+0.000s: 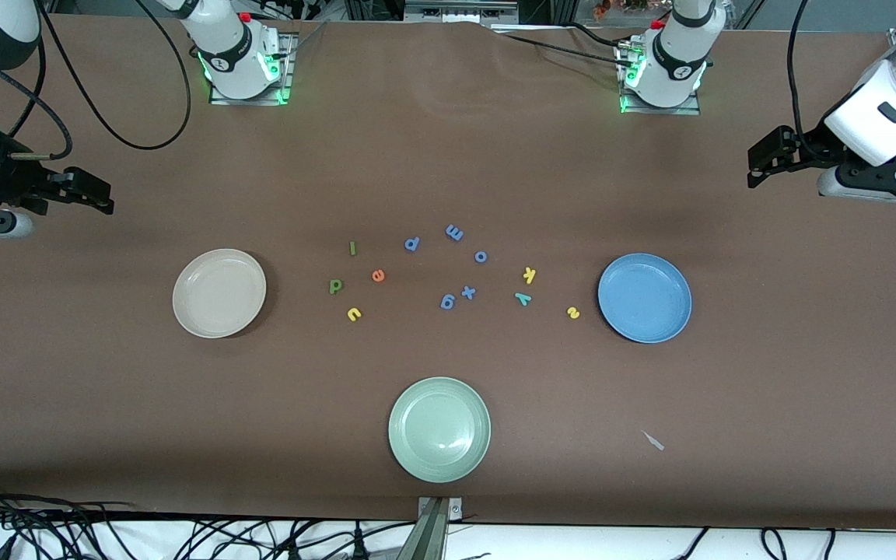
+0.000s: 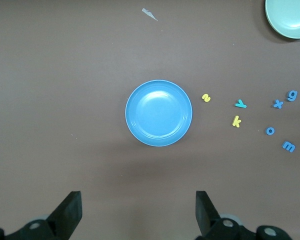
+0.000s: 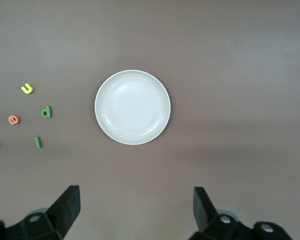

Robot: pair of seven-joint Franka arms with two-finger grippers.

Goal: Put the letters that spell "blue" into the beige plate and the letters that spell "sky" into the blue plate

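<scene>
The beige plate [image 1: 218, 293] [image 3: 132, 107] lies toward the right arm's end of the table. Beside it are the thin green l [image 1: 352, 248], dark green d [image 1: 335, 287], orange e [image 1: 378, 275] and yellow u [image 1: 354, 314]. The blue plate [image 1: 645, 298] [image 2: 158, 113] lies toward the left arm's end, with the yellow s [image 1: 572, 313], teal y [image 1: 523, 298] and yellow k [image 1: 529, 274] beside it. My right gripper [image 1: 98, 193] [image 3: 136, 207] hangs open and empty over bare table at its own end. My left gripper [image 1: 761, 163] [image 2: 138, 210] is open and empty likewise.
Several periwinkle-blue letters [image 1: 454, 232] lie between the two letter groups. A pale green plate [image 1: 439, 429] sits nearer the front camera, mid-table. A small pale scrap [image 1: 653, 440] lies nearer the camera than the blue plate. Cables run along the front edge.
</scene>
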